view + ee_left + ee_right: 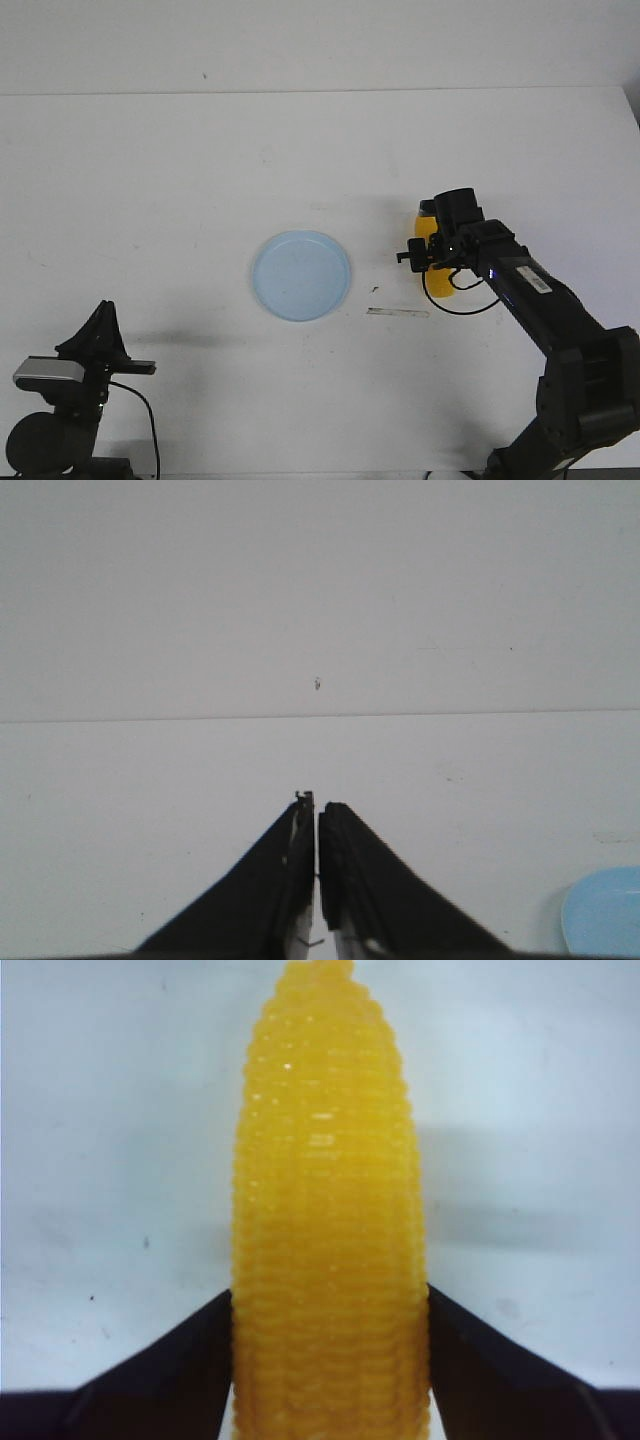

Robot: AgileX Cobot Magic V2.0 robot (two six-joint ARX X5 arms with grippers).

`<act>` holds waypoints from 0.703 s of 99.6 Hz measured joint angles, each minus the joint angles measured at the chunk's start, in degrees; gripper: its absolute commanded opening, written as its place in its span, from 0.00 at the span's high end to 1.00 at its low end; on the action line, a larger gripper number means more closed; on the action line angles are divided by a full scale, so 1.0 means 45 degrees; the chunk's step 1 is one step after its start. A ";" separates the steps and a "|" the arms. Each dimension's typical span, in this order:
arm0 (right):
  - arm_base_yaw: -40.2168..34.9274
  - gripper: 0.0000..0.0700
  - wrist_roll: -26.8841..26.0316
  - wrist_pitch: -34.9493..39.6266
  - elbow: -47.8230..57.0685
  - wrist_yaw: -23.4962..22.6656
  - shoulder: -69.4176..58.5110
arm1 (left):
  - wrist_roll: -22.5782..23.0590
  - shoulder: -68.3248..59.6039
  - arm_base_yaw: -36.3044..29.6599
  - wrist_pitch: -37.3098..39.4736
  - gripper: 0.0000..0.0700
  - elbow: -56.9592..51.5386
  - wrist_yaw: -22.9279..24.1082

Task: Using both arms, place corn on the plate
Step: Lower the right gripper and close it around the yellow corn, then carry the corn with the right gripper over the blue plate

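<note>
Right gripper (pixel 432 258) grasping the corn (pixel 436 268), right of the plate (pixel 301 275).
Left gripper (pixel 317 825) clenched with nothing between its fingers, lower left of frame, over the tabletop (pixel 200 170).

- You have the plate (pixel 301 275) lying flat on the table (pixel 180 160), just below the centre of the front view.
- To its right, apart from it, the corn (pixel 437 283) lies on the table, running from upper to lower frame.
- The right gripper (pixel 437 250) sits over the corn's middle, a finger (pixel 170 1375) on each side.
- The left gripper (pixel 101 325) is in the lower left corner, well apart from the plate.
- A thin strip (pixel 397 313) lies on the table between plate and corn, slightly lower.
</note>
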State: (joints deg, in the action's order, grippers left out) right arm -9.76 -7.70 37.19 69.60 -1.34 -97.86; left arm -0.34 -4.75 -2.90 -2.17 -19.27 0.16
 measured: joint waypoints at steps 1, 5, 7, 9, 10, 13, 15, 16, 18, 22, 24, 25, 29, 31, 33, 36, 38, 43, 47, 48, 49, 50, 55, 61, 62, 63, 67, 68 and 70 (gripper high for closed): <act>-0.0005 0.54 0.0000 0.0000 0.0000 0.0000 0.0000 | 0.0000 0.0000 0.0000 0.0000 1.00 0.0000 0.0000; -0.0010 0.54 0.0000 -0.0005 0.0000 0.0000 0.0000 | 0.0000 0.0000 0.0000 0.0000 1.00 0.0000 0.0000; -0.0010 0.54 0.0000 0.0000 0.0000 0.0000 0.0000 | 0.0000 0.0000 0.0005 0.0000 1.00 0.0000 0.0000; -0.0010 0.54 -0.0005 0.0005 0.0005 0.0000 0.0000 | 0.0000 0.0000 0.0000 0.0000 1.00 0.0000 0.0000; -0.0010 0.54 0.0000 0.0015 0.0005 0.0000 0.0000 | 0.0000 0.0000 0.0000 0.0000 1.00 0.0000 0.0000; -0.0010 0.54 -0.0005 0.0087 0.0039 -0.0005 0.0000 | 0.0000 0.0000 0.0000 0.0000 1.00 0.0000 0.0000; -0.0010 0.54 -0.0005 0.0194 0.0087 -0.0024 0.0000 | 0.0000 0.0000 0.0000 0.0000 1.00 0.0000 0.0000; -0.0010 0.54 -0.0005 0.0282 0.0117 -0.0039 0.0000 | 0.0000 0.0000 0.0000 0.0000 1.00 0.0000 0.0000; -0.0010 0.54 -0.0005 0.0471 0.0194 -0.0049 0.0000 | 0.0000 0.0000 0.0000 0.0000 1.00 0.0000 0.0000; -0.0029 0.54 -0.0005 0.0826 0.0393 -0.0121 0.0000 | 0.0000 0.0000 0.0000 0.0000 1.00 0.0000 0.0000; -0.0044 0.54 -0.0005 0.0957 0.0520 -0.0185 0.0000 | 0.0000 0.0000 0.0000 0.0000 1.00 0.0000 0.0000; -0.0053 0.54 -0.0005 0.1010 0.0588 -0.0238 0.0000 | 0.0000 0.0000 0.0000 0.0000 1.00 0.0000 0.0000; -0.0087 0.54 -0.0005 0.1132 0.0908 -0.0510 0.0000 | 0.0000 0.0000 0.0005 0.0000 1.00 0.0000 0.0000; -0.0126 0.54 -0.0005 0.1161 0.1093 -0.0709 0.0000 | 0.0000 0.0000 0.0000 0.0000 1.00 0.0000 0.0000; -0.0175 0.54 -0.0010 0.1161 0.1273 -0.0899 0.0000 | 0.0000 0.0000 0.0000 0.0000 1.00 0.0000 0.0000; -0.0257 0.54 -0.0010 0.1107 0.1540 -0.1311 0.0000 | 0.0000 0.0000 0.0000 0.0000 1.00 0.0000 0.0000; -0.0321 0.54 -0.0010 0.1025 0.1700 -0.1622 0.0000 | 0.0000 0.0000 0.0000 0.0000 1.00 0.0000 0.0000; -0.0539 0.54 -0.0015 0.0709 0.1991 -0.2584 0.0000 | 0.0000 0.0000 0.0000 0.0000 1.00 0.0000 0.0000; -0.0753 0.54 -0.0039 0.0340 0.2055 -0.3483 0.0000 | 0.0000 0.0000 0.0000 0.0000 1.00 0.0000 0.0000; -0.0811 0.54 -0.0058 0.0243 0.2055 -0.3716 0.0000 | 0.0000 0.0000 0.0000 0.0000 1.00 0.0000 0.0000; -0.0865 0.54 -0.0068 0.0155 0.2055 -0.3954 0.0000 | 0.0000 0.0000 0.0000 0.0000 1.00 0.0000 0.0000; -0.0923 0.54 -0.0097 0.0073 0.2055 -0.4197 0.0000 | 0.0000 0.0000 0.0000 0.0000 1.00 0.0000 0.0000; -0.1224 0.54 -0.0311 -0.0272 0.2050 -0.5362 0.0000 | 0.0000 0.0000 0.0000 0.0000 1.00 0.0000 0.0000; -0.1608 0.54 -0.0612 -0.0758 0.2045 -0.6567 0.0000 | 0.0000 0.0000 0.0000 0.0000 1.00 0.0000 0.0000; -0.1676 0.54 -0.0656 -0.0840 0.2045 -0.6727 0.0000 | 0.0000 0.0000 0.0005 0.0000 1.00 0.0000 0.0000; -0.1744 0.54 -0.0704 -0.0928 0.2045 -0.6849 0.0000 | 0.0000 0.0000 0.0000 0.0000 1.00 0.0000 0.0000; -0.2035 0.54 -0.0850 -0.1171 0.2045 -0.7072 0.0000 | 0.0000 0.0000 0.0000 0.0000 1.00 0.0000 0.0000; -0.2108 0.54 -0.0879 -0.1209 0.2045 -0.7077 0.0000 | 0.0000 0.0000 0.0000 0.0000 1.00 0.0000 0.0000; -0.2259 0.54 -0.0947 -0.1282 0.2045 -0.7067 0.0000 | 0.0000 0.0000 0.0000 0.0000 1.00 0.0000 0.0000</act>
State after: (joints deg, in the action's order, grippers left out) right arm -19.92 -11.97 31.42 78.81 -33.15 -97.86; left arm -0.34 -4.75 -2.90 -2.17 -19.27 0.16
